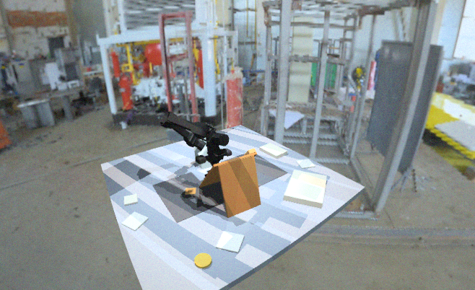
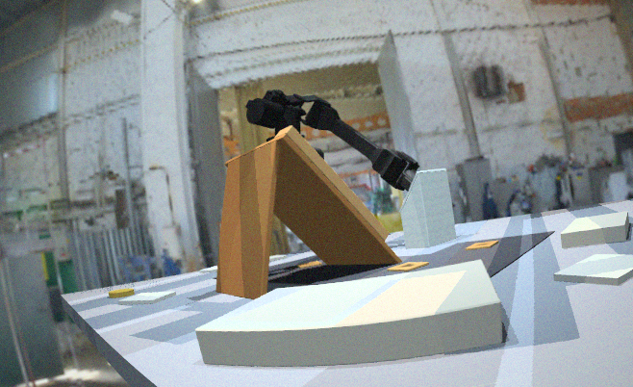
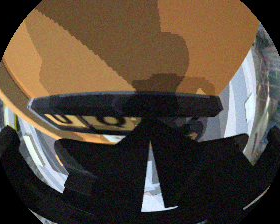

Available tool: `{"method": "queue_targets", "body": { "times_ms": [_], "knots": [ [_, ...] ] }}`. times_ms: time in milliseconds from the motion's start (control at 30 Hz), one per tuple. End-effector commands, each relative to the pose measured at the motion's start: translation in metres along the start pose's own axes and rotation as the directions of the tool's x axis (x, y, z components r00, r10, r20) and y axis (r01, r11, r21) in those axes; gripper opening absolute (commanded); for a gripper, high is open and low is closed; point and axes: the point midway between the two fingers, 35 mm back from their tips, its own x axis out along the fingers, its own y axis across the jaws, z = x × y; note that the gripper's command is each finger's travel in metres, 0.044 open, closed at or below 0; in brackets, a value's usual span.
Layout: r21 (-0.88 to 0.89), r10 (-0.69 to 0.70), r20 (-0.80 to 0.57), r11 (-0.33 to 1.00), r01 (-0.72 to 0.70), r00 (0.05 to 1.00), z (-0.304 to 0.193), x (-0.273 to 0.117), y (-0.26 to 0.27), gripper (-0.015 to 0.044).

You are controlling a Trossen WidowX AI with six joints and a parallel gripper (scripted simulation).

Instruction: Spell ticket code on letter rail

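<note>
The orange sloped board (image 1: 237, 184) (image 2: 324, 202) (image 3: 141, 45) stands on the dark mat (image 1: 175, 209). In the wrist view its dark letter rail (image 3: 91, 102) runs across the face, with yellow letter tiles (image 3: 91, 120) in it on the left; their letters are shadowed and I cannot read them surely. My gripper (image 1: 212, 161) (image 3: 148, 121) is shut with nothing between the fingers, tips just below the rail's right part, at the board's upper face. A loose orange tile (image 1: 190, 191) lies on the mat. More orange tiles (image 2: 408, 266) (image 2: 482, 245) lie flat there. In the exterior view the board hides the fingertips.
A large pale slab (image 1: 306, 187) (image 2: 358, 313) lies right of the board. Small pale blocks (image 1: 273, 149) (image 1: 230, 241) (image 1: 135, 220) and a yellow disc (image 1: 203, 260) are scattered on the counter (image 1: 153, 260). A pale upright wedge (image 2: 427, 207) stands behind the board.
</note>
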Motion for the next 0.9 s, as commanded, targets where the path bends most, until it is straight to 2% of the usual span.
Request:
{"method": "queue_targets", "body": {
  "times_ms": [0,867],
  "knots": [
    [-0.001,-0.003,0.0,1.0,0.003,1.0,0.0,-0.0003,0.0006,0.0],
    [-0.001,-0.003,0.0,1.0,0.003,1.0,-0.0005,-0.0004,0.0101,0.0]
  ]
}}
